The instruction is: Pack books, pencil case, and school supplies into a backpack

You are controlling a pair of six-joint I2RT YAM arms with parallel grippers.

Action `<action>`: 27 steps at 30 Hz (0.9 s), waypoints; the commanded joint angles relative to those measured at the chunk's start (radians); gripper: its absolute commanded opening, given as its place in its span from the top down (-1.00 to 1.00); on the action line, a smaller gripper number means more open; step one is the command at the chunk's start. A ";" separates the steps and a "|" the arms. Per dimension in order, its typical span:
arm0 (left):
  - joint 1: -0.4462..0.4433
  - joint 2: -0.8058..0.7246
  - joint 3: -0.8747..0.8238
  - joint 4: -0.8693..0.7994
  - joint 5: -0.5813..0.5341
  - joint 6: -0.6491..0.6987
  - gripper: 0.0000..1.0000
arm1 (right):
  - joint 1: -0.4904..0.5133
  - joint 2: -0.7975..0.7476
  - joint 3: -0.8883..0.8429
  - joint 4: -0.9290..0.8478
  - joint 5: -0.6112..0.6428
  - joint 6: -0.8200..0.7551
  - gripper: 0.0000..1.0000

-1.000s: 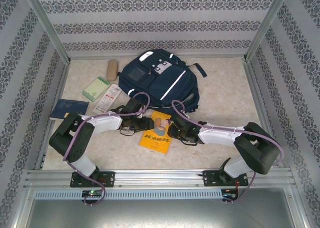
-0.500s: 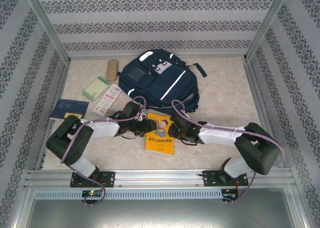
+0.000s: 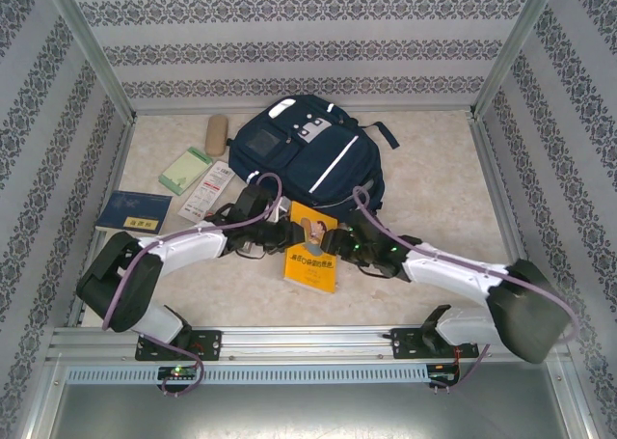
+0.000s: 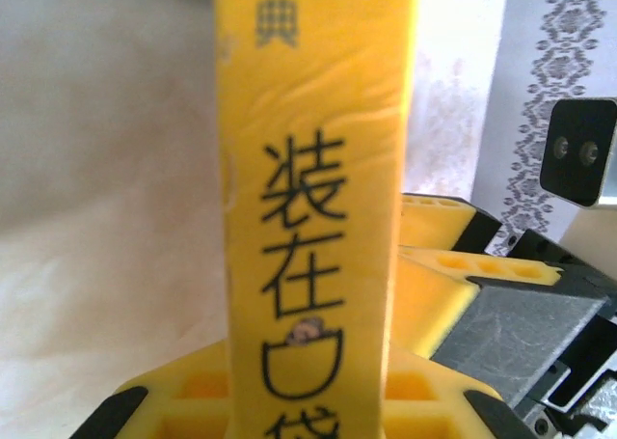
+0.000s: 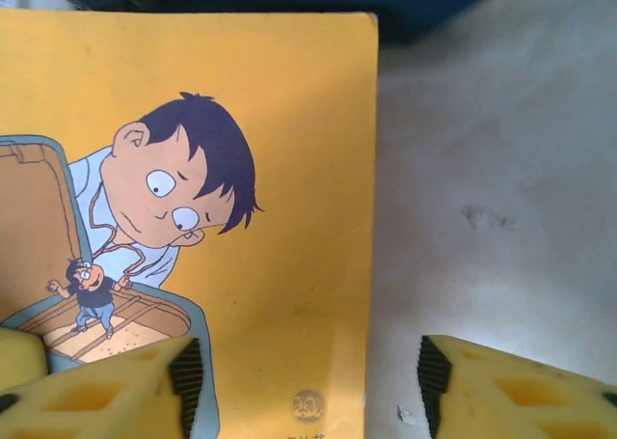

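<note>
The orange-yellow book (image 3: 313,248) with the cartoon boy lies just in front of the navy backpack (image 3: 308,154). My left gripper (image 3: 286,238) is shut on the book's left edge; in the left wrist view the yellow spine (image 4: 308,169) runs up from between the jaws of that gripper (image 4: 308,396). My right gripper (image 3: 345,248) stands open at the book's right edge. In the right wrist view the right gripper (image 5: 308,381) straddles that edge, one finger over the cover (image 5: 241,169), the other over bare table. A navy book (image 3: 133,210) lies at the left.
A tan pencil case (image 3: 217,128), a pale green pad (image 3: 185,170) and a white packet (image 3: 206,190) lie left of the backpack. The metal frame rail (image 3: 308,342) runs along the near edge. Patterned walls enclose the table on three sides.
My right gripper has opened and let go of the orange-yellow book. My left gripper has closed on its left edge. The book has turned straighter and shifted slightly toward the backpack.
</note>
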 commanded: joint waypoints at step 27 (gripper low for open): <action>0.055 0.082 0.370 0.130 0.186 -0.054 1.00 | -0.358 -0.066 0.065 0.336 -0.671 0.053 -0.06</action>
